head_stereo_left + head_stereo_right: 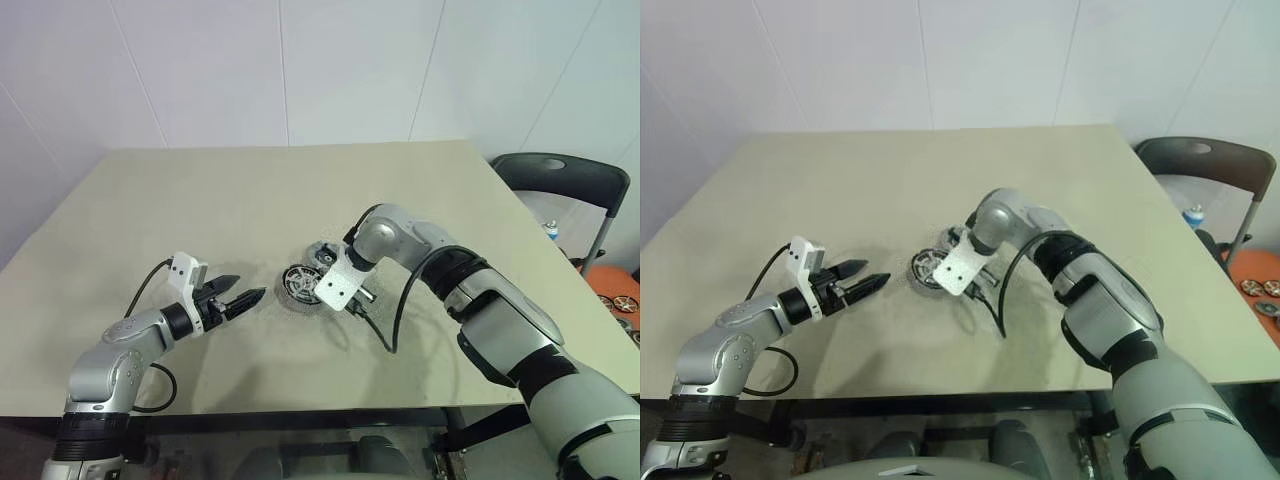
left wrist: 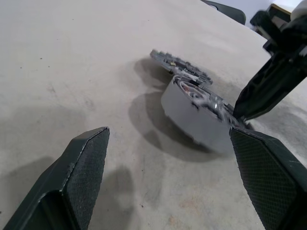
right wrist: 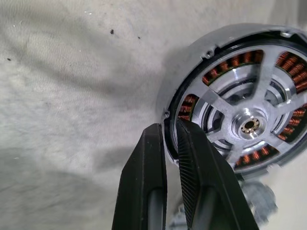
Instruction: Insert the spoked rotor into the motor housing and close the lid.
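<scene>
The spoked rotor [image 3: 261, 91] lies over the copper windings of the motor housing [image 3: 242, 60], so both form one round unit [image 1: 299, 284] in the middle of the table. My right gripper [image 3: 170, 127] points steeply down and is shut on this unit's rim, one finger outside the grey wall and one inside between the spokes. In the left wrist view the unit [image 2: 196, 120] looks tipped, with shadow under its near edge. The grey ridged lid [image 2: 180, 64] lies flat just behind it [image 1: 322, 252]. My left gripper [image 1: 250, 290] hovers open a short way left of the unit, pointing at it.
The beige table [image 1: 200, 200] has bare surface all around the parts, and its front edge is close below my arms. A black cable [image 1: 395, 320] loops from the right wrist. A dark chair [image 1: 560, 180] stands off the table's right side.
</scene>
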Action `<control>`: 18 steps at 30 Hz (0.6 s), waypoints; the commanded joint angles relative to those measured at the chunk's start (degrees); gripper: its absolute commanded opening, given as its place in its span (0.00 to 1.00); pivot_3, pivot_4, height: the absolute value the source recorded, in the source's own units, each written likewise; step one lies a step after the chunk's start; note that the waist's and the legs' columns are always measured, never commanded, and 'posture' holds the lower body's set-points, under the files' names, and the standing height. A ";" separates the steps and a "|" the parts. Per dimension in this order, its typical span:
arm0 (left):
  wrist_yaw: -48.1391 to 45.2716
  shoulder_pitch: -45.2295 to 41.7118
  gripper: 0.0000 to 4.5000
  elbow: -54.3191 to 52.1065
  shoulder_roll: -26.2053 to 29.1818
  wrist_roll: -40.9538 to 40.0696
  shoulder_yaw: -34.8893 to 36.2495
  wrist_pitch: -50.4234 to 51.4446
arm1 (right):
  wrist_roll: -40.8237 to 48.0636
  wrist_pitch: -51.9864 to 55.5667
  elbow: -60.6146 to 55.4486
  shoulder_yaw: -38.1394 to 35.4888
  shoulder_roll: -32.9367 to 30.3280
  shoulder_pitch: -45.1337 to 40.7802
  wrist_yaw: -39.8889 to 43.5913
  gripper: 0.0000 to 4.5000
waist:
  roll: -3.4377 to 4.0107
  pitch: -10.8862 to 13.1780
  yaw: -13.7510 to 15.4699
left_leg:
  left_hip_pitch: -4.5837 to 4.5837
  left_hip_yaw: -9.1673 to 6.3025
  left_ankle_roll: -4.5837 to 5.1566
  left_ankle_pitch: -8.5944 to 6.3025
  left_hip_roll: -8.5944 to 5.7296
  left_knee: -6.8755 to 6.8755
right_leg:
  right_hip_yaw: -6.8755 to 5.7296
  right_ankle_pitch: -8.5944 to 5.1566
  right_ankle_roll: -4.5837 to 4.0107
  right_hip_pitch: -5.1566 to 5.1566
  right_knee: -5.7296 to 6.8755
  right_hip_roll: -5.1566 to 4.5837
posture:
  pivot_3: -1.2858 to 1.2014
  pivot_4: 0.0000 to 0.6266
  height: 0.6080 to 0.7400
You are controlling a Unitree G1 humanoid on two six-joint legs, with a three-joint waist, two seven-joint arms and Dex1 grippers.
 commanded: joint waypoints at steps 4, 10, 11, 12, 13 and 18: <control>-0.13 -1.75 0.95 -0.12 0.16 0.60 0.24 -1.06 | 8.19 24.24 -14.04 -1.23 -4.72 -0.65 14.31 0.04 | 0.02 0.01 0.13 | -0.02 -0.01 0.00 0.00 -0.01 0.01 | -0.01 0.00 0.00 0.00 -0.02 -0.01 | 0.52 0.00 1.00; -0.45 -3.07 0.95 1.13 -0.18 1.07 -0.45 -1.45 | 14.96 36.47 -21.60 6.35 -10.42 -1.33 14.59 0.04 | 0.03 0.02 0.09 | -0.01 0.01 0.00 0.00 -0.01 0.01 | -0.02 0.00 0.00 0.00 -0.01 -0.01 | 0.52 0.00 1.00; -0.48 -3.27 0.95 1.35 -0.26 1.18 -0.55 -1.51 | 15.47 37.92 -22.23 7.00 -10.54 -1.33 14.59 0.04 | 0.03 0.02 0.04 | -0.01 0.01 0.00 0.00 -0.01 0.00 | -0.02 0.00 0.00 -0.01 -0.02 -0.01 | 0.52 0.00 1.00; -0.48 -3.48 0.95 1.56 -0.38 1.33 -0.66 -1.59 | 15.10 39.04 -22.14 7.14 -9.93 -1.21 14.59 0.04 | 0.03 0.02 -0.03 | -0.01 0.02 0.00 0.00 -0.01 0.00 | -0.02 0.00 0.00 -0.01 -0.02 -0.01 | 0.52 0.00 1.00; -0.49 -3.65 0.95 1.67 -0.50 1.46 -0.74 -1.64 | 14.40 40.52 -21.69 6.98 -8.77 -1.07 14.59 0.04 | 0.03 0.02 -0.05 | -0.01 0.02 0.01 0.00 -0.01 0.00 | -0.02 0.00 0.00 -0.02 -0.02 -0.01 | 0.52 0.00 1.00; -0.51 -3.72 0.95 1.30 -0.60 1.72 -0.64 -1.54 | 13.32 51.22 -18.48 5.99 -1.93 -0.67 13.87 0.04 | 0.02 0.01 -0.09 | -0.01 0.03 0.00 0.00 0.01 -0.01 | -0.02 0.00 0.01 -0.05 0.01 0.00 | 0.52 0.00 1.00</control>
